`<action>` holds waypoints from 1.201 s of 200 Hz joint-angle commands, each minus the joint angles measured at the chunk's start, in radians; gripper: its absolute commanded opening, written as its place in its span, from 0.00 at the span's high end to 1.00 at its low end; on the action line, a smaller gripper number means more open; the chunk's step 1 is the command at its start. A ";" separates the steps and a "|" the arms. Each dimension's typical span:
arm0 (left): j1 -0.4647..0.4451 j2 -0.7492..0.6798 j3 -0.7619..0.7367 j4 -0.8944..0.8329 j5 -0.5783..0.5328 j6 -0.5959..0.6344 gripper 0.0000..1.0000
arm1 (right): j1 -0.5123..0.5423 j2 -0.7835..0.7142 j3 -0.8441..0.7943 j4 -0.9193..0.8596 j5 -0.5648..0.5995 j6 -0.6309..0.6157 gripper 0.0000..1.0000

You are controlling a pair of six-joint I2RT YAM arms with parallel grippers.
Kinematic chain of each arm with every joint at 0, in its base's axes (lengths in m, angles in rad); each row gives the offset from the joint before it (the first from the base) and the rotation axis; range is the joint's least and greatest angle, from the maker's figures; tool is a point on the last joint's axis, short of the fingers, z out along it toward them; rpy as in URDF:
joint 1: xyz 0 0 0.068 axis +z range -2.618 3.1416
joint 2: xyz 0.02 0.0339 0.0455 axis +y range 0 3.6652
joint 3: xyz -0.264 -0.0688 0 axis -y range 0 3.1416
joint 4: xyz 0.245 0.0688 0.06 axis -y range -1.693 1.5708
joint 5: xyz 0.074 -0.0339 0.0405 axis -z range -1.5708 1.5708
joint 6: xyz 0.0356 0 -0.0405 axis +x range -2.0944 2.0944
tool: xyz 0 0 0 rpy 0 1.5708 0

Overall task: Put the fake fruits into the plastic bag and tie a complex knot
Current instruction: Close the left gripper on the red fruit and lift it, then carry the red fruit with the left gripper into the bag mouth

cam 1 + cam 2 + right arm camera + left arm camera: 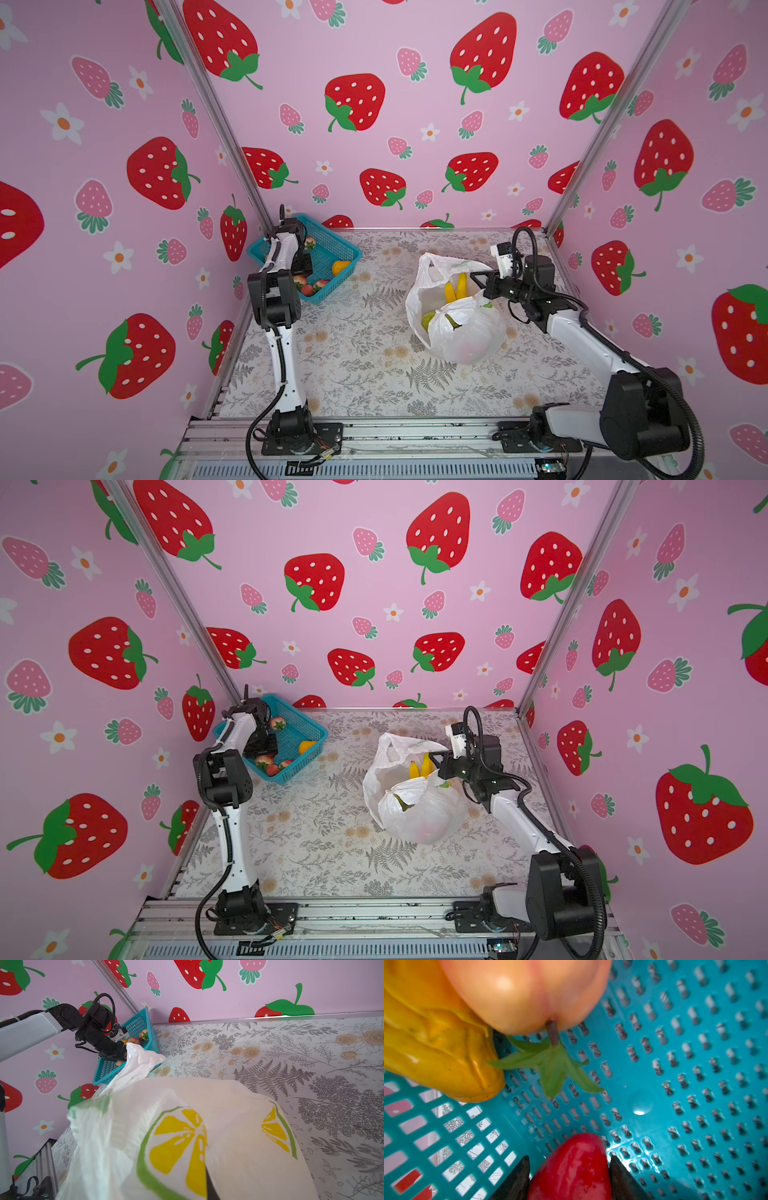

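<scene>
Grasping stage | glossy red plastic strawberry [571,1167] lies between left fingers [620,1180], long axis along them, inside teal mesh basket [675,1084] | fingers half-spread, flanking it; firm hold untellable | right fingers [211,1188] pinch translucent white lemon-print plastic bag [461,332]

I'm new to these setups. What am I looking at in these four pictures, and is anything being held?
Two robot arms stand at a flowered table. Two pictures look down from overhead; the other two come from cameras on the arms' wrists. A teal basket holds plastic fruits; a plastic bag contains bananas. The right arm's fingers are shut on the bag's rim. The left arm's fingers sit either side of a red strawberry in the basket; a firm grip is unclear.
</scene>
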 commanded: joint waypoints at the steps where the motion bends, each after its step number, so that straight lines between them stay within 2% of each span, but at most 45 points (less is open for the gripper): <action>1: 0.000 0.036 0.024 -0.076 0.045 0.003 0.45 | 0.005 0.001 0.004 0.003 -0.003 -0.014 0.90; 22: 0.002 0.003 0.037 -0.070 0.057 -0.006 0.58 | 0.005 -0.001 0.004 0.002 -0.004 -0.015 0.90; 47: 0.001 -0.055 0.047 -0.056 0.079 -0.024 0.65 | 0.004 -0.001 0.005 0.002 -0.006 -0.013 0.90; 82: 0.000 -0.159 0.028 -0.005 0.139 -0.066 0.69 | 0.004 0.002 0.007 0.000 -0.006 -0.013 0.90; 148: -0.025 -0.364 -0.066 0.085 0.282 -0.164 0.71 | 0.004 0.008 0.011 0.000 -0.006 -0.013 0.90; 164: -0.059 -0.482 -0.177 0.167 0.340 -0.206 0.71 | 0.004 0.010 0.014 0.002 -0.007 -0.011 0.90; 194: -0.178 -0.765 -0.505 0.407 0.426 -0.308 0.71 | 0.004 0.022 0.019 0.000 -0.010 -0.010 0.90; 214: -0.294 -0.936 -0.687 0.518 0.466 -0.368 0.71 | 0.003 0.030 0.020 0.000 -0.011 -0.009 0.90; 240: -0.477 -1.089 -0.857 0.615 0.484 -0.423 0.70 | 0.003 0.038 0.027 -0.004 -0.005 -0.010 0.90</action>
